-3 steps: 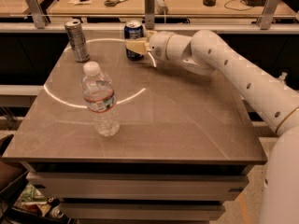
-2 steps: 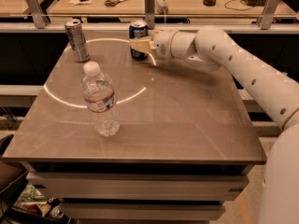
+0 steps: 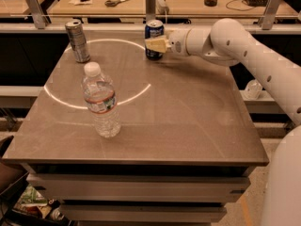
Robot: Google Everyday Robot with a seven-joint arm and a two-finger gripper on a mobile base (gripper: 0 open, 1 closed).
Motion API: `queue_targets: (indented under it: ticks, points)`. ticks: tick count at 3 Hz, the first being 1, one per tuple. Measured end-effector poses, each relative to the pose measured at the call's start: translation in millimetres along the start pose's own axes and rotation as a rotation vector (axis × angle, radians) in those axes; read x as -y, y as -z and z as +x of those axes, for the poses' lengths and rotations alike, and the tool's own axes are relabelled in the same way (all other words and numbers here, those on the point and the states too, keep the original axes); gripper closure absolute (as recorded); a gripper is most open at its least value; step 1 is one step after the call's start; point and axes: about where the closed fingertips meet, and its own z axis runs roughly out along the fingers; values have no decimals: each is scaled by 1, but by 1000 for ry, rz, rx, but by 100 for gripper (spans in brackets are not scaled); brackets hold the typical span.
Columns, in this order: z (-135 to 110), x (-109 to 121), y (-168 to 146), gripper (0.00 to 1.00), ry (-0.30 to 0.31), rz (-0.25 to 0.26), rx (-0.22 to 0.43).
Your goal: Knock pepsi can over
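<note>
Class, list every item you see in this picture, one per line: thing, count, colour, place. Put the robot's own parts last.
pepsi can: one, dark blue with a silver top, upright at the table's far edge
silver-grey can: one, taller, upright at the far left corner
water bottle: one, clear with a white cap, upright on the left half
table: one, grey-brown, centre of view
scissors: one pair, on the wooden bench behind
arm: one, white, extends from the right
claw: one, pale yellow, directly in front of the pepsi can; contact unclear
</note>
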Motion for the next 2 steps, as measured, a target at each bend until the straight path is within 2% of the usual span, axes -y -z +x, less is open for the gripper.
queue_targets:
  ticks: [1, 2]
  points:
    - [-6, 12, 12, 100, 25, 33, -15]
    - [-21, 21, 24, 100, 53, 67, 6]
